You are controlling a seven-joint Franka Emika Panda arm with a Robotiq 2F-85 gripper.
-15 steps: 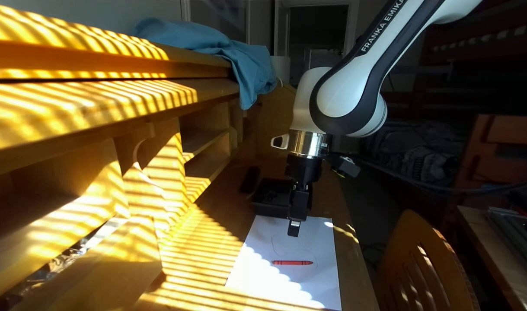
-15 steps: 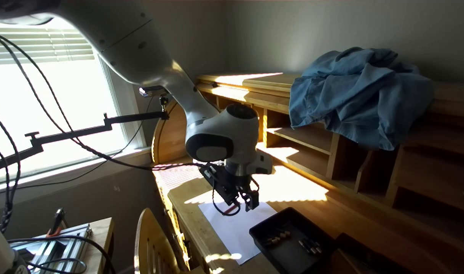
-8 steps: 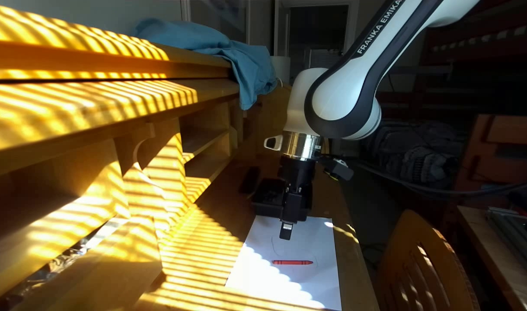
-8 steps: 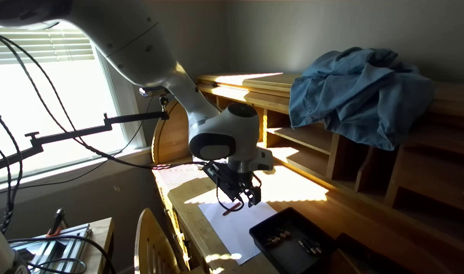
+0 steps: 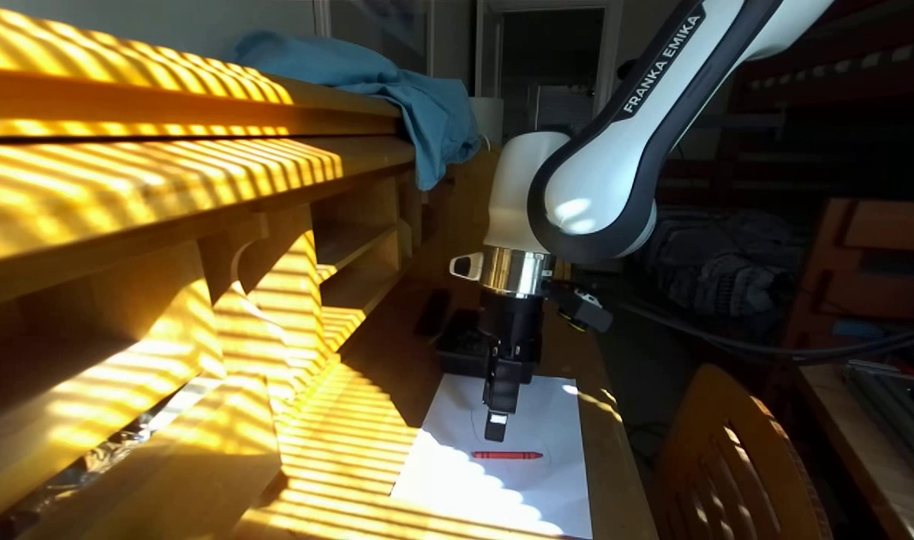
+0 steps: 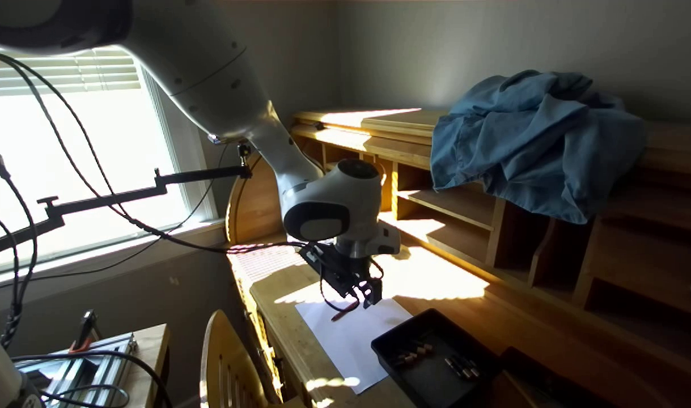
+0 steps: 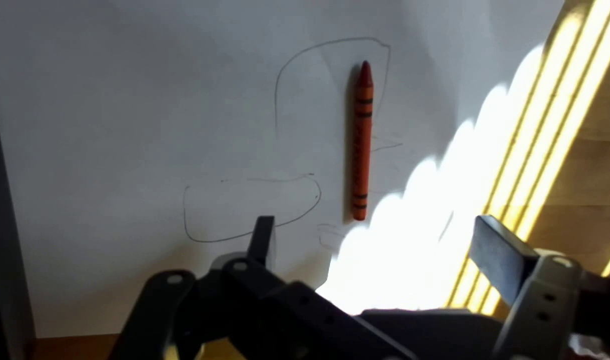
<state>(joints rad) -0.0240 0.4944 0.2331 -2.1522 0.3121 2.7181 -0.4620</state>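
A red crayon point(image 7: 363, 142) with black bands lies on a white sheet of paper point(image 7: 109, 125) marked with thin pencil curves. In both exterior views the crayon point(image 5: 507, 455) point(image 6: 344, 313) lies on the paper point(image 5: 558, 412) point(image 6: 345, 351). My gripper point(image 7: 373, 227) is open and empty, its two fingers wide apart. In the wrist view the crayon lies ahead of the fingertips, its blunt end nearest them. In the exterior views the gripper point(image 5: 495, 429) point(image 6: 373, 299) hangs above the paper, close to the crayon but apart from it.
A black tray point(image 6: 430, 388) with several small sticks point(image 6: 463, 367) in it stands beside the paper. A wooden desk hutch point(image 5: 292, 225) with shelves runs along one side, a blue cloth point(image 6: 526, 136) draped over its top. A wooden chair point(image 5: 726, 457) stands at the desk's front edge.
The gripper has shifted slightly toward the hutch and then come down, now lower over the paper near the crayon. The crayon, paper and tray have not moved.
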